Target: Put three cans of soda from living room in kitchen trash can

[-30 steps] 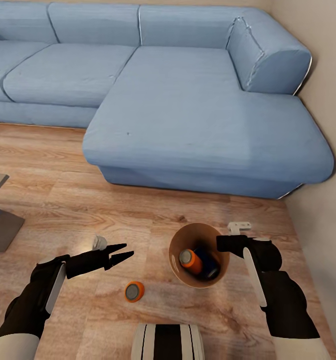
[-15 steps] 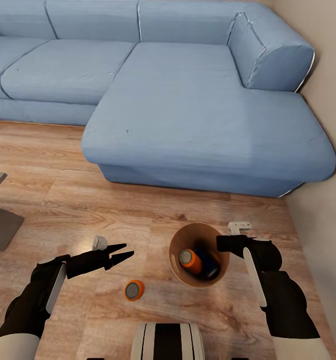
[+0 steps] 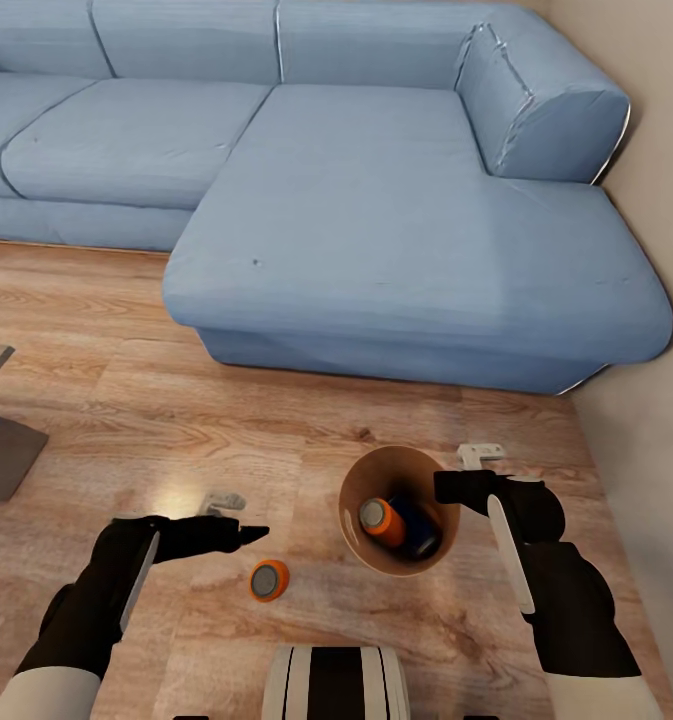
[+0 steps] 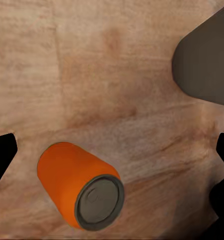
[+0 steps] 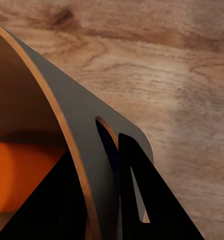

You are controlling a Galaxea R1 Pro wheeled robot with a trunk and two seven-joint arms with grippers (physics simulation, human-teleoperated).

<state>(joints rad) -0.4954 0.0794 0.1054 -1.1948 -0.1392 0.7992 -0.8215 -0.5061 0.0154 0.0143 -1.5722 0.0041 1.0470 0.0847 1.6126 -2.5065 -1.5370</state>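
the left gripper (image 3: 246, 533) is hanging open just above the wood floor (image 3: 126, 400), beside an orange soda can (image 3: 269, 581) standing there. the right gripper (image 3: 446, 487) is clamping the rim of the trash can (image 3: 361, 475), which is holding two other soda cans (image 3: 382, 522). the blue sofa (image 3: 376, 200) is sitting behind.

You have a warm brown wood floor (image 3: 276, 420) under you, streaked with darker grain and a few knots. The sofa (image 3: 376, 200) is pale blue with thin light piping along its seams, set against a beige wall (image 3: 636, 400). The can on the floor (image 3: 269, 581) is bright orange with a silver-grey top, and one can inside the bin (image 3: 383, 520) matches it, the other is dark blue. The bin (image 3: 361, 480) is grey outside, a smooth brown within. Your left tool (image 3: 241, 534) and right tool (image 3: 446, 487) are black, on black arms with white strips. A grey-brown slab (image 3: 1, 455) sits at the edge.
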